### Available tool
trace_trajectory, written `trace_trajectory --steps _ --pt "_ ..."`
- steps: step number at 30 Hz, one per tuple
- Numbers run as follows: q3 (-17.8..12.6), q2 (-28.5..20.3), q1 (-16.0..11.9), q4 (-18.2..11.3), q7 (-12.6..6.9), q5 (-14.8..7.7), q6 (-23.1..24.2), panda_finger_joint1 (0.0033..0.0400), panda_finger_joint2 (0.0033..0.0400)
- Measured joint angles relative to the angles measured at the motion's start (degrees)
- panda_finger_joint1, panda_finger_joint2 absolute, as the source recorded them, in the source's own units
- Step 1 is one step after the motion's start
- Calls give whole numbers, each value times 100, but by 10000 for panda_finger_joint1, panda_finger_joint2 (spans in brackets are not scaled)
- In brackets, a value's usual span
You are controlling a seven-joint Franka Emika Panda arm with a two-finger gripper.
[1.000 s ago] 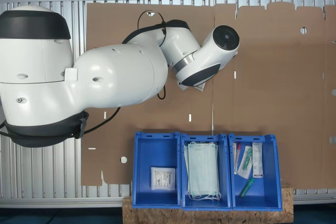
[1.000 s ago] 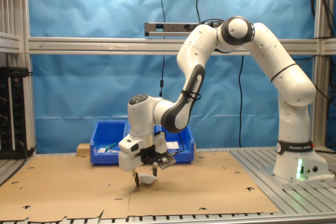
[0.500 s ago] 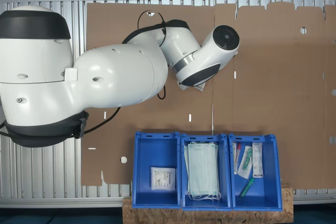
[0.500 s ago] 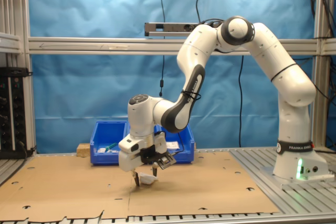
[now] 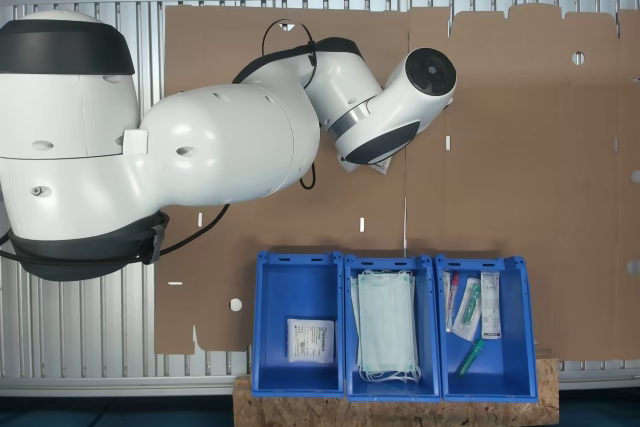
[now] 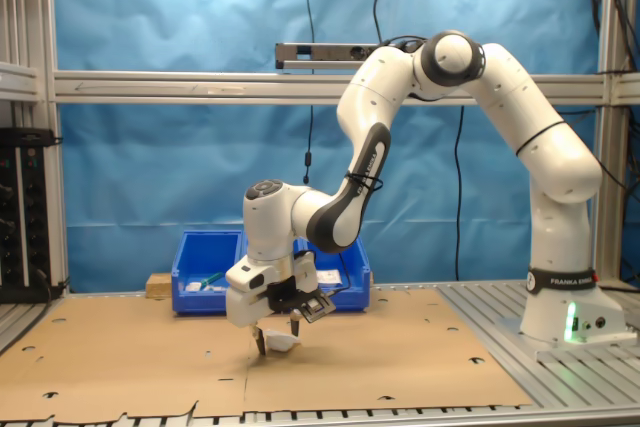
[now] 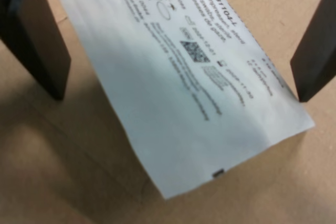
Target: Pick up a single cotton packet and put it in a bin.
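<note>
Wrist view: my fingers stand apart astride the packet, flat on cardboard, ready to close. Second exterior view: my pincer reaches down over it, bins well behind. First exterior view: the arm hides it; the bin with one white packet waits.

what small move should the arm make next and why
Probably close the tool on the cotton packet. In the wrist view its two fingers stand apart on either side of the packet, which lies flat on the cardboard between them, not yet gripped.
</note>
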Motion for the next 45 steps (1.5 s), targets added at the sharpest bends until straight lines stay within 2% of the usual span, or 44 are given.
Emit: trace_trajectory --steps 10,11,15,16,25,26,45 --pt "3 0 0 0 0 0 0 400 400" --pt "3 0 0 0 0 0 0 274 274" --pt "3 0 0 0 0 0 -7 274 274" --pt "3 0 0 0 0 0 -8 192 192" --pt "3 -16 0 4 0 0 -8 192 192" --pt "4 -17 0 4 0 0 -8 57 57" --pt "24 -30 0 4 0 0 -8 57 57"
